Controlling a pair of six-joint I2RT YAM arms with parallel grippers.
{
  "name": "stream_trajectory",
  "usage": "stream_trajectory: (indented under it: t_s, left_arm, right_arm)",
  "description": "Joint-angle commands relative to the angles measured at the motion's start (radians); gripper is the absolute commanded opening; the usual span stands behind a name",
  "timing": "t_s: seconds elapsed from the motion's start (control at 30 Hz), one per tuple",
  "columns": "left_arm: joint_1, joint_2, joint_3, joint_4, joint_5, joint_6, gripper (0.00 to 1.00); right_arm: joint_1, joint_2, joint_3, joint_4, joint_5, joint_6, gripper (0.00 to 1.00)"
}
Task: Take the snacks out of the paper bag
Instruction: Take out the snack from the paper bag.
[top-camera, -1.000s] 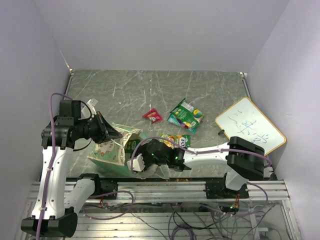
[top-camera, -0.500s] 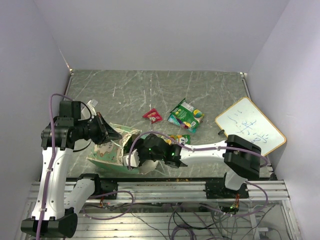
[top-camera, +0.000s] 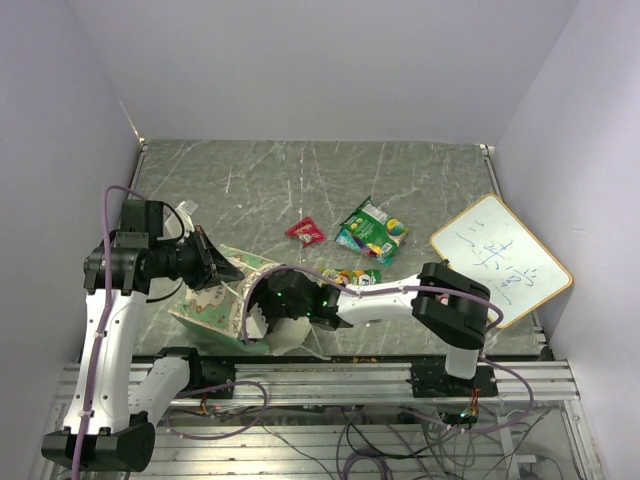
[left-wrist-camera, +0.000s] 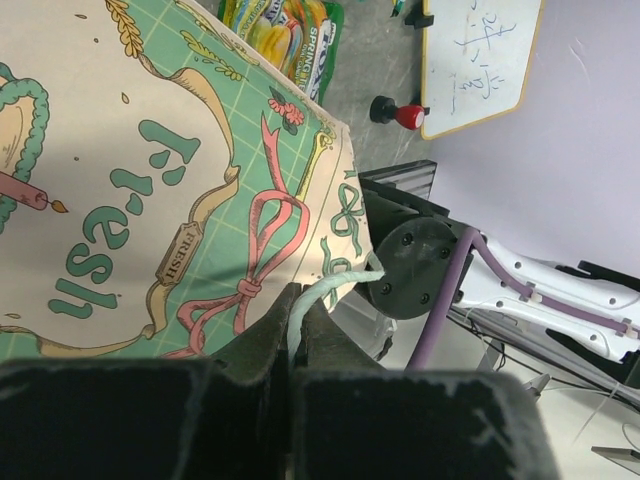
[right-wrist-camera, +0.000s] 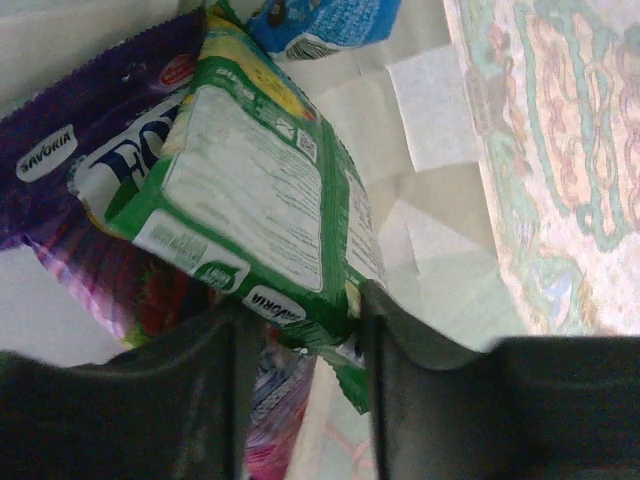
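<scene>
Paper bag (top-camera: 215, 300) lying on its side at the near left corner of the counter (top-camera: 300, 180), its mouth turned toward the right arm. The left gripper (left-wrist-camera: 298, 300) is pressed together on the white string handle (left-wrist-camera: 345, 280), a thin loop pinched between the two fingertips. Judged from this hold, the handle is drawn up and away so that the upper wall of the bag lifts and the mouth stays wide enough for the other arm to enter.

The right gripper (right-wrist-camera: 302, 310) is reached in through that mouth. Its fingers (right-wrist-camera: 430, 400) stand apart on either side of the lower end of a green packet (right-wrist-camera: 260, 210), which shows no crushing, so the grip appears not yet made. The green packet lies on top of a purple packet (right-wrist-camera: 70, 190), with a blue packet (right-wrist-camera: 320, 20) beyond it near the bag's far wall. The top packet is the natural one to take first, since it is free of the others.

Four snacks are already out. A red packet (top-camera: 305, 232) and a larger green packet, on top of a blue one, lie near the middle of the counter. A yellow-green packet (top-camera: 352, 277) lies nearer the near edge, just beside the bag's mouth. A whiteboard (top-camera: 500, 258) lies along the right edge, well apart from the work.

The task is judged partly done: at least three packets remain inside.
</scene>
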Motion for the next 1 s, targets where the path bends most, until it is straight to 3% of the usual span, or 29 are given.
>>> stream_trajectory:
  t_s: [0.0, 0.1, 0.17, 0.57, 0.97]
  left_arm:
    - [0.002, -0.005, 0.033, 0.000, 0.013, 0.006, 0.07]
    - [0.001, 0.000, 0.048, 0.007, -0.004, -0.003, 0.07]
    - [0.001, 0.000, 0.059, 0.017, -0.022, -0.014, 0.07]
    - [0.002, -0.001, 0.057, 0.122, -0.081, -0.095, 0.07]
    - [0.001, 0.000, 0.065, 0.111, -0.193, -0.114, 0.07]
  right_arm:
    - [-0.021, 0.041, 0.076, -0.048, -0.086, -0.076, 0.32]
    - [-0.026, 0.007, 0.077, -0.096, -0.108, -0.072, 0.06]
    - [-0.026, -0.052, 0.033, -0.106, -0.122, -0.070, 0.00]
    - [-0.009, -0.401, 0.001, -0.419, -0.042, 0.259, 0.00]
    - [0.007, -0.714, 0.248, -0.930, 0.012, 0.806, 0.00]
